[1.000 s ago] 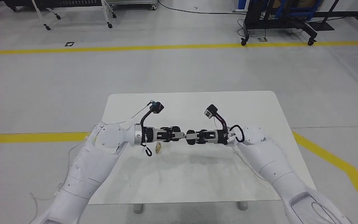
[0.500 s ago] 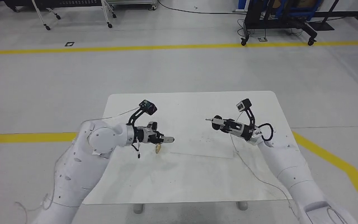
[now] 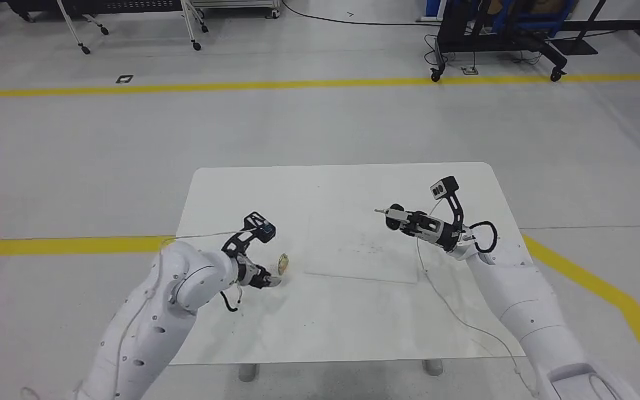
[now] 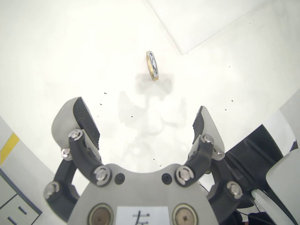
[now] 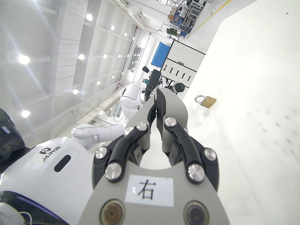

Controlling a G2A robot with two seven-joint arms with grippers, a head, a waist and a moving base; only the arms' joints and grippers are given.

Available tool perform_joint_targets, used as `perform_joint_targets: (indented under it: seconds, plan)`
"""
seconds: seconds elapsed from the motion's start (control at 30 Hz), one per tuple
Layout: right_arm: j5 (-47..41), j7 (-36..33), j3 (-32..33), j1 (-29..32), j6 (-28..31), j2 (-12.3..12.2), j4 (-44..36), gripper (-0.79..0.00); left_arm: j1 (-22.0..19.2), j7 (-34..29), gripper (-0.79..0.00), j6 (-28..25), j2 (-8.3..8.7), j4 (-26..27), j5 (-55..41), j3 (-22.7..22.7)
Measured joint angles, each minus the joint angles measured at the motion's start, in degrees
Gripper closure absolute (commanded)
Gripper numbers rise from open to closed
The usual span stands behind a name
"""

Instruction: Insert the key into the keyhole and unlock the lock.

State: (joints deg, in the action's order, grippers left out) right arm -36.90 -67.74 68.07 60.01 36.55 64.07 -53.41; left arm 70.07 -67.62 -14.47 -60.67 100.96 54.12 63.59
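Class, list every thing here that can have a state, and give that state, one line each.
left tool: open, empty.
right tool: shut on the key.
key: gripped, well apart from the padlock.
padlock: shackle looks closed, held by neither tool.

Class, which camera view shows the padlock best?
The right wrist view: the padlock shows its brass body and shackle from the side. The left wrist view sees it edge-on; the top view gives a tiny speck.
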Motion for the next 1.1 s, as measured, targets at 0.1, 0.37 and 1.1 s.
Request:
perform_joint_targets:
  seconds: [0.1, 0.37, 1.1]
  plan:
    - [0.00, 0.00, 0.00, 0.00, 0.00, 0.00, 0.00, 0.000, -2.09, 1.79, -0.668, -1.39, -0.53, -2.70, 0.86, -2.70]
    - [0.00, 0.00, 0.00, 0.00, 0.00, 0.00, 0.00, 0.000, -7.22, 4.90, -0.517, -0.91, -2.05, -8.36, 1.69, -8.04]
    - [0.00, 0.00, 0.00, 0.00, 0.00, 0.00, 0.00, 0.000, -13.14, 2.40, -0.219, 4.98, -4.83, -14.45, 3.83, -14.98]
